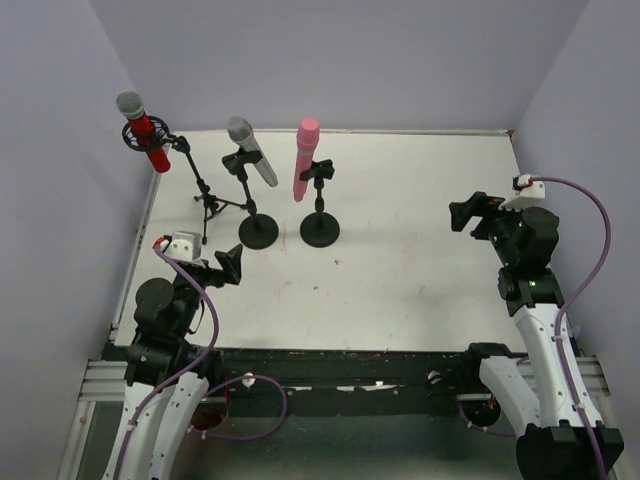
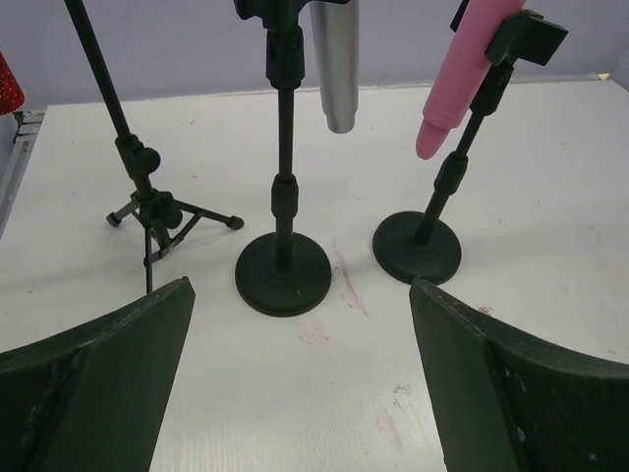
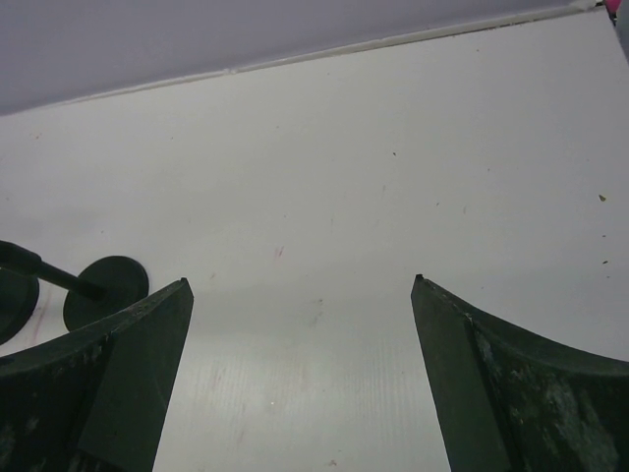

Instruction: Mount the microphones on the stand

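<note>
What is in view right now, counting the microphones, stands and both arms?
red microphone: one, glittery red with a silver mesh head, in the tripod stand's mount, far left.
silver-grey microphone: one, silver-grey, on the middle stand.
pink microphone: one, pink, on the right-hand stand.
tripod stand: one, black, far left.
round-base stands: two, black, right of the tripod stand.
table: one, white, with faint pink smudges.
left gripper: one, black, open and empty, near left.
right gripper: one, black, open and empty, right side.
</note>
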